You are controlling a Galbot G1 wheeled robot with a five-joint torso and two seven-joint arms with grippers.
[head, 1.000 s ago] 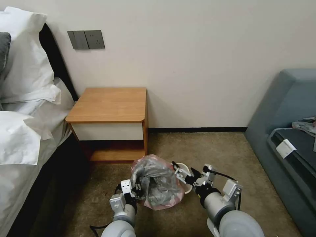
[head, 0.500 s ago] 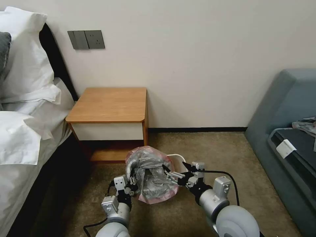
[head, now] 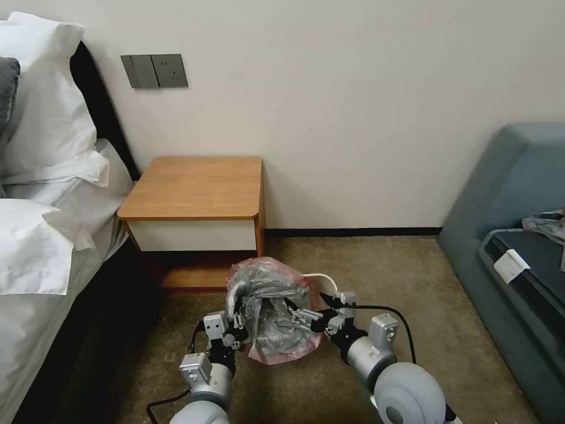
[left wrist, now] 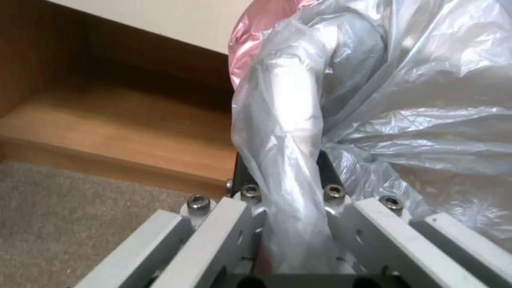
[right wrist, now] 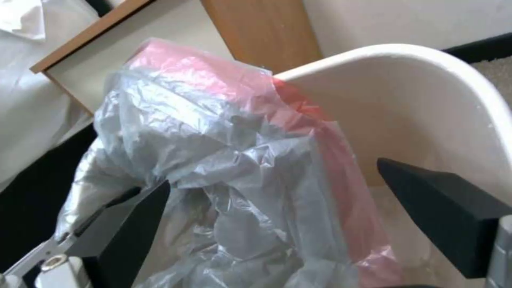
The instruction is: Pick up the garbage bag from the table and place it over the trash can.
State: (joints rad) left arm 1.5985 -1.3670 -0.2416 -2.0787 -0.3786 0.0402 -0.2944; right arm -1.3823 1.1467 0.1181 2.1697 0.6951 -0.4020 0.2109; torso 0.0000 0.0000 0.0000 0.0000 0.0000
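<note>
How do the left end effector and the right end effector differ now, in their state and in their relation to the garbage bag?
The left end effector is shut on a bunched fold of the garbage bag; the right end effector is open and grips nothing. In the left wrist view the film runs between the left fingers; in the right wrist view the right fingers stand wide apart, with bag film lying loose between them. Both are low, at the bag, by the trash can.

Left arm: low at near left, forearm reaching forward.
Left pincer (head: 237, 325): clamped tight, jaws pressed together on a gathered fold of film.
Right arm: low at near right, angled toward the left.
Right pincer (head: 305, 307): spread wide, black fingertips (right wrist: 445, 208) well apart.
</note>
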